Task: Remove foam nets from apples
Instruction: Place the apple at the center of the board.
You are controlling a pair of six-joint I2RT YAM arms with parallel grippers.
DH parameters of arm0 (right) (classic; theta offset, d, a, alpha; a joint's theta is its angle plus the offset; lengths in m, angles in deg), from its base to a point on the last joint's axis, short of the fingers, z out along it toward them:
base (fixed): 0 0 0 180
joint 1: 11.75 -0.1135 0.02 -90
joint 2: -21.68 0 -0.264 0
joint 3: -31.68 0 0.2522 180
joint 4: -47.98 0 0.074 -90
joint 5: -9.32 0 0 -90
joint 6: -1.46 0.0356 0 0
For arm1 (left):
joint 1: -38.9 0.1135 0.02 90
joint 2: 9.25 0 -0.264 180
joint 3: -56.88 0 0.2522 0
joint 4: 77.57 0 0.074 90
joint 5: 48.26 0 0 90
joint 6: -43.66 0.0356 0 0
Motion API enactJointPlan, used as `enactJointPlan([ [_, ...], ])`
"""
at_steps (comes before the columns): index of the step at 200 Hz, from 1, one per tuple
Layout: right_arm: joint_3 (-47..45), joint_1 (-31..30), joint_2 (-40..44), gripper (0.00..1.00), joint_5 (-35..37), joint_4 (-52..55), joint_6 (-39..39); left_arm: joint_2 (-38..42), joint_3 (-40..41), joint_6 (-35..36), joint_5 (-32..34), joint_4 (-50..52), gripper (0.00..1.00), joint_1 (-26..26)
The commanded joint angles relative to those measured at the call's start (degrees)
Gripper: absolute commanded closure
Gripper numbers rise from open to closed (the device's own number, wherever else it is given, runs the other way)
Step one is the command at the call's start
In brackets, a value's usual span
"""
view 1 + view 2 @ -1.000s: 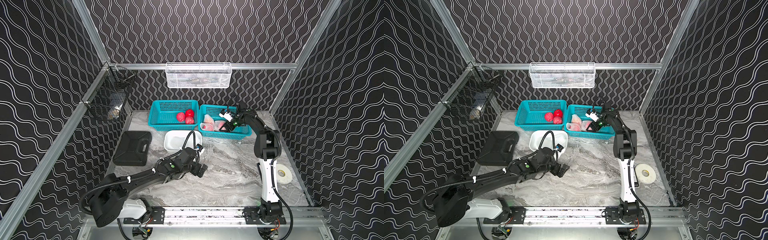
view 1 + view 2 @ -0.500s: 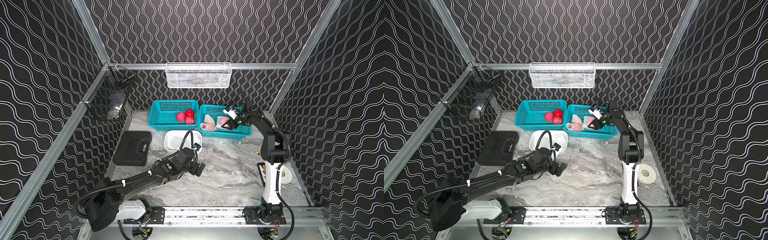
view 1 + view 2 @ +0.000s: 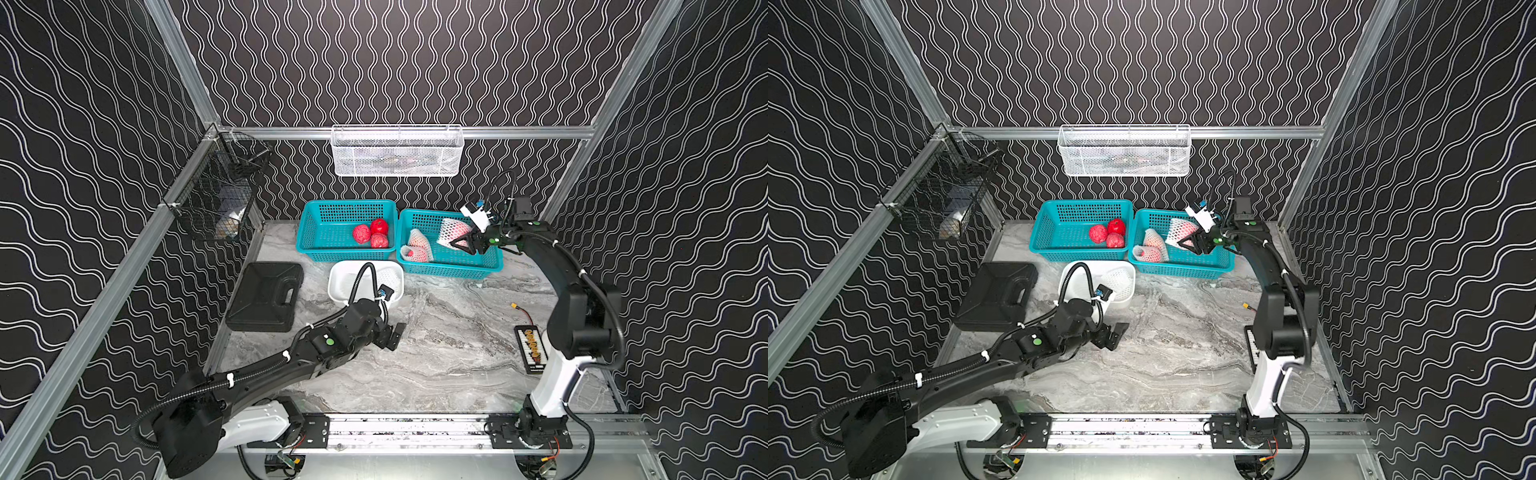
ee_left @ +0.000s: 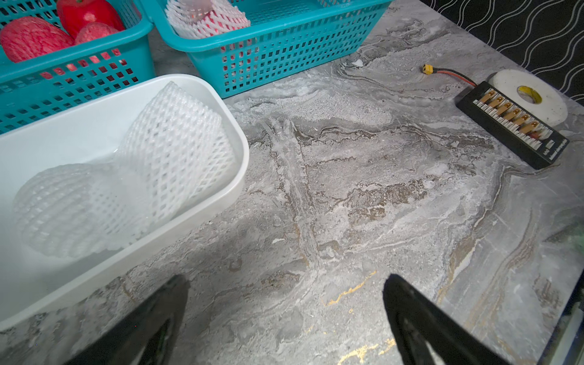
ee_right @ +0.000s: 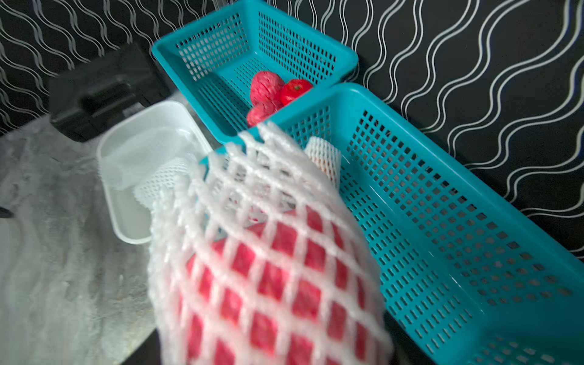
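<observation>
Firmly clenched, the right gripper (image 3: 462, 242) grasps a netted apple (image 3: 453, 228) and holds it lifted above the right teal basket (image 3: 451, 271). The right wrist view, close and blurred, shows red skin through the diamond holes of its foam net (image 5: 268, 259). Below, in that basket, two more netted apples (image 3: 415, 252) lie touching each other. The left teal basket (image 3: 332, 254), just beside it, holds three bare apples (image 3: 362, 234) clustered at the end nearest the other basket. The left gripper (image 4: 286, 281) hangs released, jaws wide and empty, low over the marble table (image 3: 449, 345). It is just beside the white tub (image 4: 241, 151), in which empty foam nets (image 4: 172, 142) lie.
</observation>
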Motion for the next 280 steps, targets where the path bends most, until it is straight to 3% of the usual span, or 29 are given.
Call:
enactJointPlan([
  [1,-8.6,-1.4,7.4,0.38,-3.7,-11.8,10.6,0.9,1.2,-0.3,2.6,-4.5,0.0,0.0],
  [25,-22.2,-4.2,16.9,0.38,-3.1,-26.3,23.2,1.9,3.3,-1.5,5.5,-7.1,0.0,0.1],
  [41,-33.1,-9.2,21.8,0.38,-0.6,-39.1,28.5,3.1,5.2,-2.0,6.6,-9.7,0.0,0.1],
  [77,-43.1,-20.3,28.3,0.4,13.1,-40.0,32.1,4.9,8.0,-1.3,6.7,-13.7,0.01,0.1],
  [119,-56.5,-26.2,32.9,0.41,13.2,-48.3,41.2,7.5,11.4,-2.3,5.8,-15.7,0.0,0.8],
  [158,-57.9,-32.8,30.2,0.41,18.8,-43.5,39.5,10.9,16.7,-4.5,-0.2,-22.2,0.0,4.6],
  [215,-60.4,-36.3,22.7,0.4,21.0,-48.6,39.4,14.3,21.5,-10.6,-10.0,-26.3,0.0,14.4],
  [280,-58.8,-37.4,17.3,0.37,22.1,-48.8,39.2,8.1,22.0,-11.0,-15.5,-28.3,0.0,15.4],
])
